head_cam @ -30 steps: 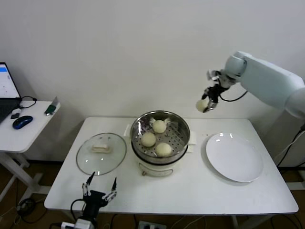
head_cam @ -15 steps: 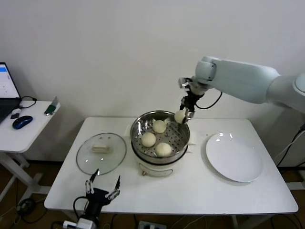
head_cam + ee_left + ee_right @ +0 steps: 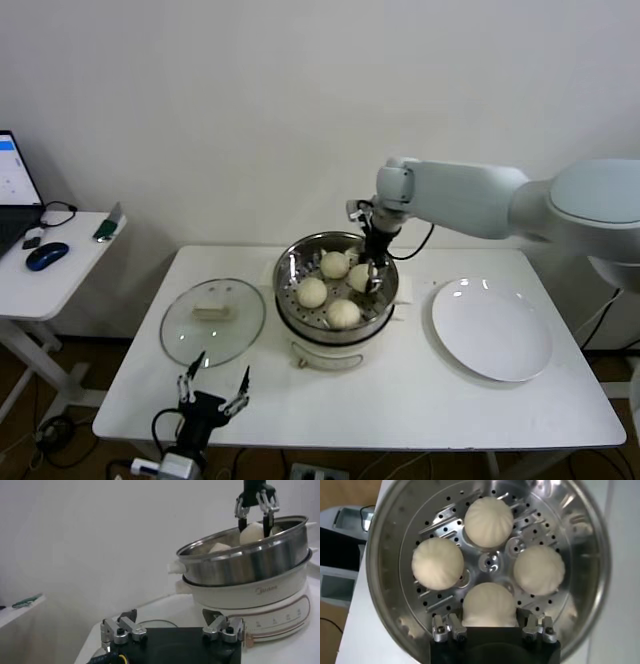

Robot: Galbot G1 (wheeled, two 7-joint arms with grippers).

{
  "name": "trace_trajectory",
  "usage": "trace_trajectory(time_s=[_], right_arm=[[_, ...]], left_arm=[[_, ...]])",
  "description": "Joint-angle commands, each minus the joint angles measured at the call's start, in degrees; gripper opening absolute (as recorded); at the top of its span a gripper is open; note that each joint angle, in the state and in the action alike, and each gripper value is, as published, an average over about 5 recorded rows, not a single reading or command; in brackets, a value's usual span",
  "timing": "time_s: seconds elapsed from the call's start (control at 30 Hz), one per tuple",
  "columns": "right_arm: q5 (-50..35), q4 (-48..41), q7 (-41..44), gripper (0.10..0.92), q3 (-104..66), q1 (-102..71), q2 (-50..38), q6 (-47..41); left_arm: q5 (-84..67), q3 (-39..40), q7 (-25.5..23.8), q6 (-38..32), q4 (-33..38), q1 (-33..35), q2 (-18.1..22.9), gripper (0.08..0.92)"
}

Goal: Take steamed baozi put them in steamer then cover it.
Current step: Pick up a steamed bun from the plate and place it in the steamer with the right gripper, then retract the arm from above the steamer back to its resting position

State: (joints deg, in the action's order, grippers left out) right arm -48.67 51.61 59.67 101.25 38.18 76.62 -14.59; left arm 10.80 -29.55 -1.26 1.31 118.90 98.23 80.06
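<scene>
The steamer [image 3: 298,318] stands mid-table, a steel pot [image 3: 385,555] with a perforated tray on a white base. Three steamed baozi [image 3: 488,515] [image 3: 438,563] [image 3: 539,570] lie on the tray. My right gripper [image 3: 489,625] reaches down into the pot's right side and is shut on a fourth baozi [image 3: 489,605], low over the tray. The cover [image 3: 190,335], a glass lid with a cream handle, lies flat on the table left of the steamer. My left gripper [image 3: 212,392] hangs open and empty at the table's front edge, below the lid.
A white plate [image 3: 490,330] lies right of the steamer, with nothing on it. A side table [image 3: 40,280] at far left carries a laptop and a mouse. From the left wrist view the steamer's wall [image 3: 245,555] rises close ahead.
My right arm has swung left from above the plate's far side and lowered the baozi into the steamer. The left gripper stayed at the front edge.
</scene>
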Motion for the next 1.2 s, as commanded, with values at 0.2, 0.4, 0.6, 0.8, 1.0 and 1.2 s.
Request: trace_trajectory(time_s=[0.2,0.4,0.6,0.8,1.0,1.2], right_arm=[[1.3,-2.3,-0.8,0.708,0.5,-2.8,1.6,-0.4],[1.0,-1.5,-0.9,0.811,-1.1,-1.9,0.5,-0.6],[0.7,1.0,0.5,0.822,-3.2,1.5,-3.2,0.0],[0.2,3.1,0.3,0.823,-8.9,4.6,-11.1,1.3],[-1.1,9.5,-7.9,0.823,-18.2,2.7,-23.2,4.4],[-1.5,17.1,-16.6,0.823,-26.7,-4.7,-35.6,7.4]], left_arm=[[0.0,0.2,0.0,0.1,-0.3,-0.5,-0.1,0.823],[0.0,0.1,0.0,0.1,-0.1,-0.4,-0.2,0.823],[0.1,-0.1,0.1,0.1,0.1,-0.3,-0.2,0.823],[0.1,-0.2,0.2,0.1,0.2,-0.4,-0.2,0.823],[0.2,-0.8,0.7,0.1,-0.4,-1.2,-0.3,0.823],[1.8,-1.3,1.7,0.0,-0.5,-2.0,-0.3,0.823]])
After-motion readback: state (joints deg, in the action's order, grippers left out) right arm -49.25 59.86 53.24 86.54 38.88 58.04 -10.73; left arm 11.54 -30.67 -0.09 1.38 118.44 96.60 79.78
